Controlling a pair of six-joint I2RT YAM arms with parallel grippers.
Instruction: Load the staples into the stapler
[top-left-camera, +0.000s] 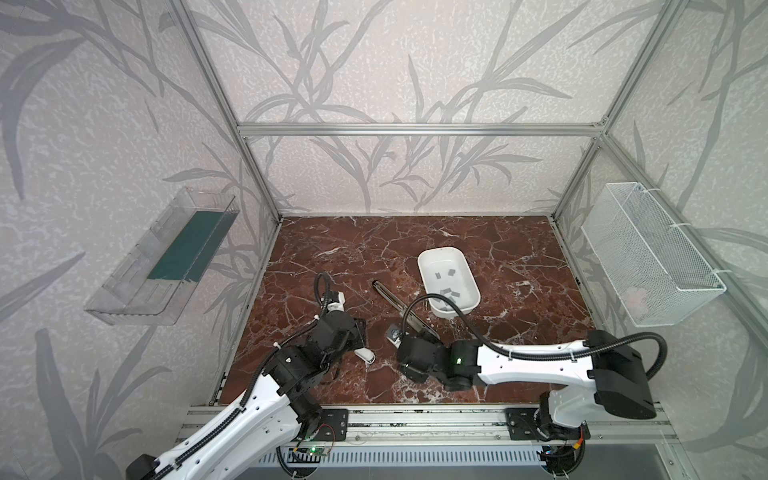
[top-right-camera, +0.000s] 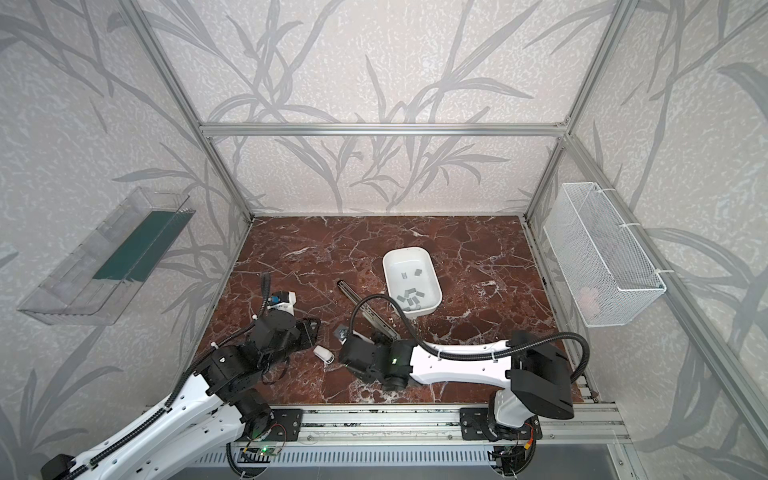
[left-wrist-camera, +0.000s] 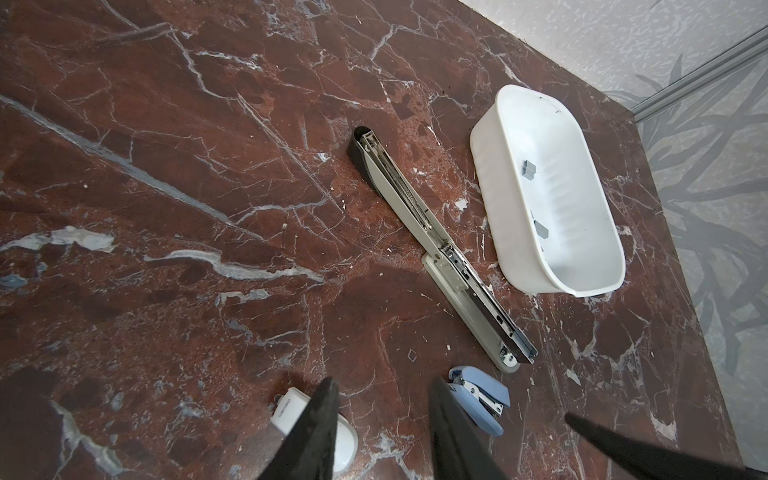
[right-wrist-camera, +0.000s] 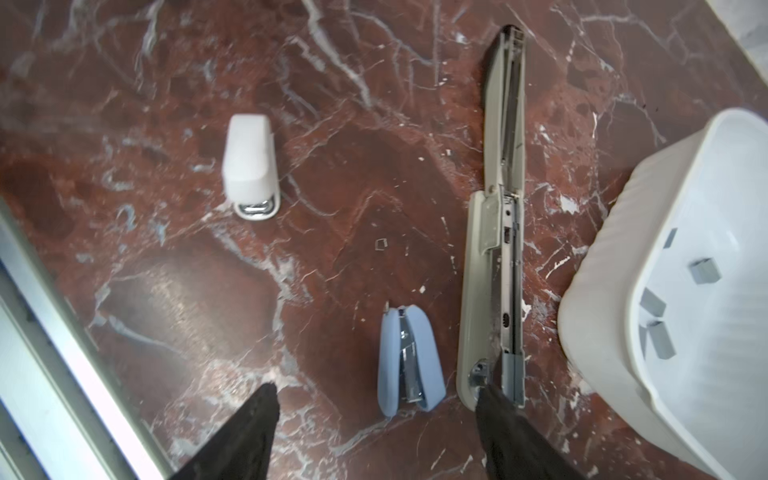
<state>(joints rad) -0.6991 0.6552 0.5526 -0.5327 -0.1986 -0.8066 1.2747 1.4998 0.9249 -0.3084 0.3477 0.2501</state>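
Note:
A long grey stapler (top-left-camera: 392, 301) (left-wrist-camera: 440, 249) (right-wrist-camera: 494, 249) lies opened flat on the marble table, its metal channel facing up. Several small grey staples (top-left-camera: 451, 293) (right-wrist-camera: 704, 270) (left-wrist-camera: 528, 168) lie in a white bin (top-left-camera: 432, 253) beside it. A small blue stapler (right-wrist-camera: 409, 357) (left-wrist-camera: 482, 399) rests near the long stapler's near end. My right gripper (right-wrist-camera: 377, 387) is open and empty; the blue stapler lies just ahead of it, and one fingertip overlaps the long stapler's base. My left gripper (left-wrist-camera: 383, 382) is open over bare table, one finger in front of a small white stapler (left-wrist-camera: 286, 409).
A single loose staple (right-wrist-camera: 380, 244) lies on the table between the staplers. The white stapler (top-left-camera: 365, 354) sits near the left wrist. A clear plastic tray (top-left-camera: 166, 257) hangs on the left wall and a white mesh basket (top-left-camera: 656, 253) on the right wall.

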